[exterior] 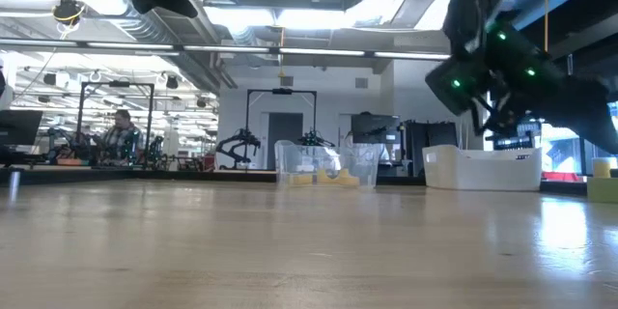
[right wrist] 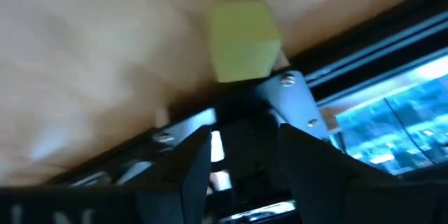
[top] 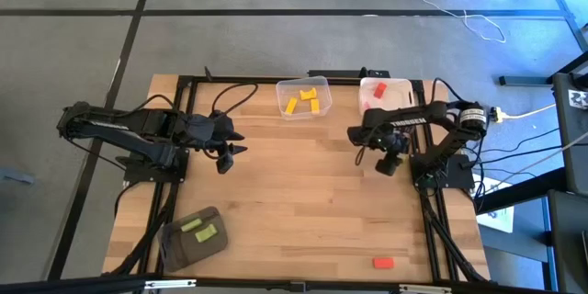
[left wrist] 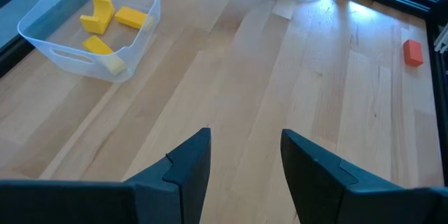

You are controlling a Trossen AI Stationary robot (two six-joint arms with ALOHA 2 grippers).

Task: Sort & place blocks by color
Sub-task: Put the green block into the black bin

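Spreading bare between both arms, the table (top: 303, 202) leaves room — the left gripper (left wrist: 245, 155) hangs parted and empty (right gripper (top: 390, 161) likewise, near the white bin (top: 395, 87)).

Two dark, near-black jointed arms, the left arm (top: 138, 133) and the right arm (top: 418, 129), were built of blocky segments with black cables looping from their bases. The right arm carried white lettering along one segment and a silver-and-black round joint near its base, and small green lights glowed on its housing in the low view. The left gripper (left wrist: 245, 171) ended in two flat, dark, angular fingers (left wrist: 185, 171), as did the right gripper (right wrist: 245, 161), beyond which sat a black bracket fixed with silver screws.
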